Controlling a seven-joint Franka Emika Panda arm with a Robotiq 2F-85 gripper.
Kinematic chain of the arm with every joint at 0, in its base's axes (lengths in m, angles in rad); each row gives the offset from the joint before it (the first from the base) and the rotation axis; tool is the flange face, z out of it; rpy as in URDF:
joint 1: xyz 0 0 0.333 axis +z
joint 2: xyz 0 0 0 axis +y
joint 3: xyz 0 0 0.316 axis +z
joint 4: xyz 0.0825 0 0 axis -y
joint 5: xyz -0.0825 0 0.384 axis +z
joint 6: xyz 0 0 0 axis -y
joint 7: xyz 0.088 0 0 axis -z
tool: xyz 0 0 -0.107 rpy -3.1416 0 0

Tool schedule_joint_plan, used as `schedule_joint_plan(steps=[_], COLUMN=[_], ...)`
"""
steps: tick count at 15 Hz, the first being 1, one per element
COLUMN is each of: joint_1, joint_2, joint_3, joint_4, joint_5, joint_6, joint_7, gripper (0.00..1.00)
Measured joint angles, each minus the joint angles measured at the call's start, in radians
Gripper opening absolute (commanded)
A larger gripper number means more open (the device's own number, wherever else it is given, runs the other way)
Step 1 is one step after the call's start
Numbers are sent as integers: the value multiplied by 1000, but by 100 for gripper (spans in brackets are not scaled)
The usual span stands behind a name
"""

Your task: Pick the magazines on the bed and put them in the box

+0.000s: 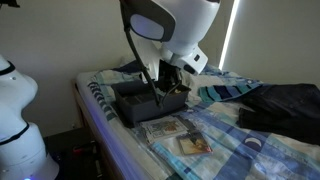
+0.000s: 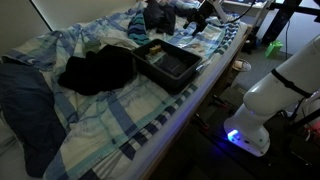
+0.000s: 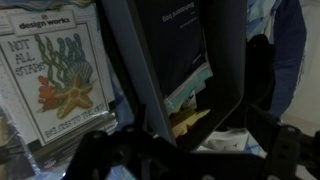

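The dark box (image 1: 135,100) (image 2: 170,62) lies on the bed (image 1: 235,150) (image 2: 120,120). My gripper (image 1: 166,93) (image 3: 185,150) hangs at the box's near side, open, with nothing clamped. In the wrist view a dark navy magazine (image 3: 178,45) lies tilted just beyond the fingers, its teal edge and a separate yellow object showing at its lower end; whether it rests inside the box I cannot tell. Beside it lies a white booklet with a starfish picture (image 3: 60,85) (image 1: 165,128). A small orange-tan magazine (image 1: 196,145) lies flat on the sheet nearer the camera.
A bulky dark bundle of cloth (image 2: 95,70) (image 1: 285,105) sits on the bed beside the box. A white rounded machine (image 2: 265,100) (image 1: 15,110) stands on the floor by the bed's striped edge. Rumpled bedding lies behind the box.
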Motion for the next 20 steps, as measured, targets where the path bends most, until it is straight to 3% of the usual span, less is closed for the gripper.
schedule_joint_plan(steps=[9, 20], joint_1=[-64, -83], joint_2=[65, 110], joint_3=[-61, -62], joint_4=[-16, -58], joint_5=[-3, -7], joint_6=[36, 79], joint_7=[3, 3], gripper=[100, 100])
